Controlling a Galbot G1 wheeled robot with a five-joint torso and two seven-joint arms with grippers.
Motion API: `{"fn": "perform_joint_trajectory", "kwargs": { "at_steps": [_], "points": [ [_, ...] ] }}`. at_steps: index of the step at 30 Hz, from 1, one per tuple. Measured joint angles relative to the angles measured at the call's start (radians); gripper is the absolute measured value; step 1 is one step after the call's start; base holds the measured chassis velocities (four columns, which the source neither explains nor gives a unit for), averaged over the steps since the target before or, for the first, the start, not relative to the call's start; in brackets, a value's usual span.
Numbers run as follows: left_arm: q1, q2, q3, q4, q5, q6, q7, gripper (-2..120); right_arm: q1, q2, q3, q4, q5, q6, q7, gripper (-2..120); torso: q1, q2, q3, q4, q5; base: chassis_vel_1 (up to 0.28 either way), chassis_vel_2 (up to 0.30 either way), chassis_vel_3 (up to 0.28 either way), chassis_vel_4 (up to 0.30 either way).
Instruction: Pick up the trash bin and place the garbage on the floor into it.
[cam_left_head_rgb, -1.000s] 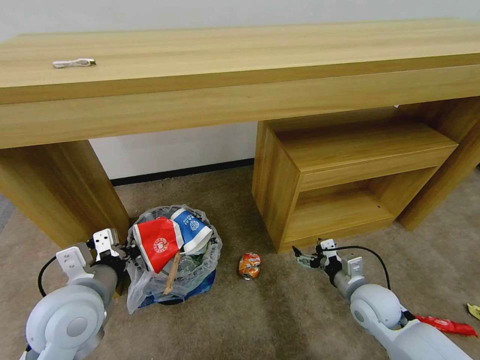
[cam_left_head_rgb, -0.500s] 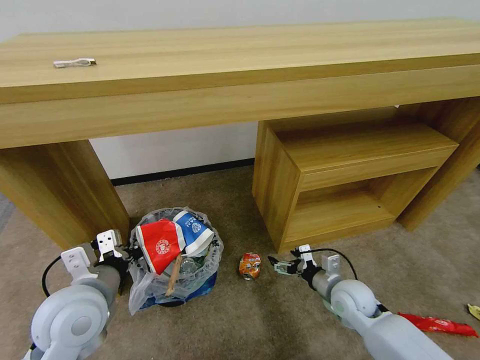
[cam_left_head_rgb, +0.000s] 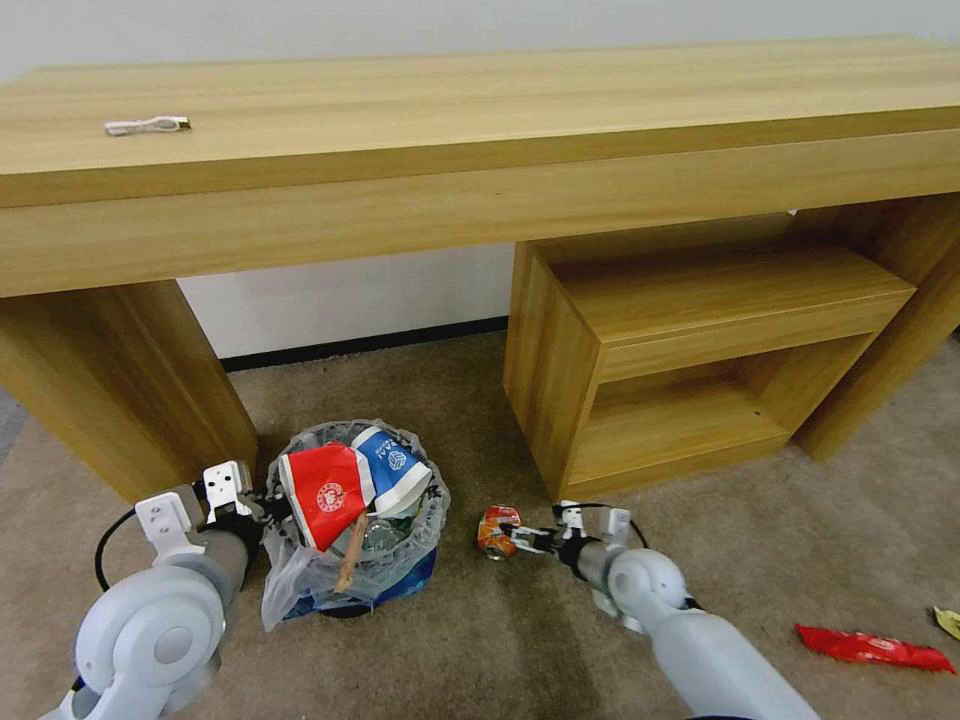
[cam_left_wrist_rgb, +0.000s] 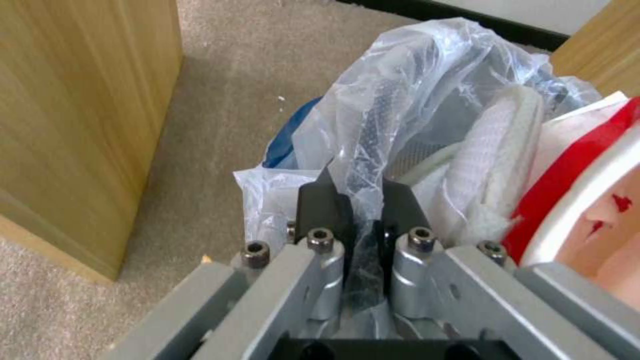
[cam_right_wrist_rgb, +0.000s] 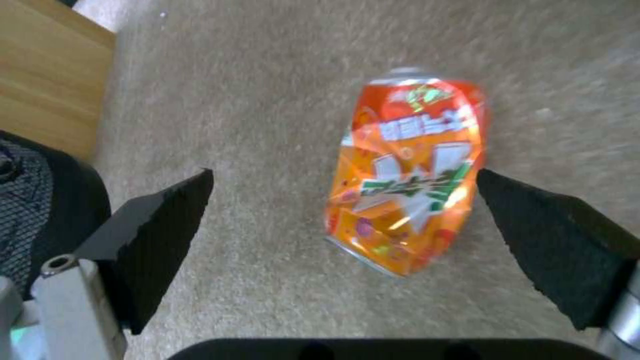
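Observation:
The trash bin (cam_left_head_rgb: 425, 520) stands on the carpet by the desk leg, lined with a clear crinkled bag (cam_left_wrist_rgb: 413, 90) with blue plastic at its base. Red and blue paper cups and a wooden stick poke out of it. My left gripper (cam_left_head_rgb: 262, 508) is shut on the bin's bagged rim, and the left wrist view shows the plastic pinched between its fingers (cam_left_wrist_rgb: 320, 205). A crushed orange can (cam_left_head_rgb: 497, 530) lies on the floor to the right of the bin. My right gripper (cam_left_head_rgb: 522, 538) is open, low over the carpet, with the can (cam_right_wrist_rgb: 407, 190) between its fingers (cam_right_wrist_rgb: 160, 220).
A red wrapper (cam_left_head_rgb: 870, 647) and a yellow scrap (cam_left_head_rgb: 948, 620) lie on the carpet at the far right. The desk leg (cam_left_head_rgb: 120, 380) stands just left of the bin, and a wooden shelf unit (cam_left_head_rgb: 690, 350) is right of the can. A white cable (cam_left_head_rgb: 148, 125) rests on the desk top.
My right gripper has travelled left and down across the carpet from beside the shelf unit to the can. The left gripper and bin have barely shifted.

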Motion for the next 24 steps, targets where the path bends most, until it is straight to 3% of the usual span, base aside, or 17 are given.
{"fn": "perform_joint_trajectory", "kwargs": {
  "at_steps": [24],
  "points": [
    [-0.012, 0.0, 0.01, 0.022, 0.002, 0.0, 0.004, 3, 0.054, 0.084, 0.01, -0.171, -0.121, 0.037, -0.002, 100, 0.0, 0.0, 0.0, -0.0001, 0.0, 0.0, 0.0, 0.0, 0.0]
  ]
}}
